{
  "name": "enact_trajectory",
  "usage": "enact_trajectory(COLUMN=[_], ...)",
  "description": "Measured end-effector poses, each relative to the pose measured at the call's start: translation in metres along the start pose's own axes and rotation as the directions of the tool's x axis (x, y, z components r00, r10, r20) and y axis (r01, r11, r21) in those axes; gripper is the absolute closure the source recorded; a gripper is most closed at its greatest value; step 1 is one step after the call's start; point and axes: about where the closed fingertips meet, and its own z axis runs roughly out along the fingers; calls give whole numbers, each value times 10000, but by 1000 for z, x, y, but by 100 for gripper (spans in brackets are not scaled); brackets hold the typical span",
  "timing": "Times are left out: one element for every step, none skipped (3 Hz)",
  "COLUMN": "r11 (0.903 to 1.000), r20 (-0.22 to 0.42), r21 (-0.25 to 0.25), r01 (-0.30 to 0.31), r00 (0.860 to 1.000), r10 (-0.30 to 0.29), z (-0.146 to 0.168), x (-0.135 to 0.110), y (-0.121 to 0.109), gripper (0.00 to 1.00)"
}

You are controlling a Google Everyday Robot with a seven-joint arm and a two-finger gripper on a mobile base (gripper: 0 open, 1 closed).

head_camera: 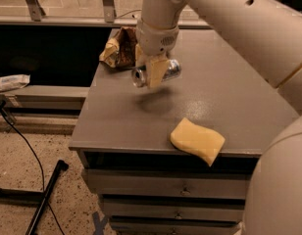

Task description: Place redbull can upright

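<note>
Silver can (171,69), upper centre of frame, hangs sideways just off the table (239,97) w/ gripper (152,78) fingers clamped across its middle; prob. light, thin-walled & slick, so hold mid-body, firm but not crushing, when tipping it upright, away from bag (119,53) & sponge (197,140).

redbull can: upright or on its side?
On its side: the redbull can lies horizontal in the claw, held above the table, its shadow beneath.
</note>
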Motion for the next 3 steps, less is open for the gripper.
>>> enact_trajectory(r11=[9820,9203,8407], r20=[1310,3097,5473], r21=[-47,-484,-333], r01=[-1886,-3882,-5404], r00=[9735,8702,6940], r10=[1876,3833,4678], z=[-15,-10,-59], x=[25,56,75], y=[-13,-26,-25], gripper=[100,100,100])
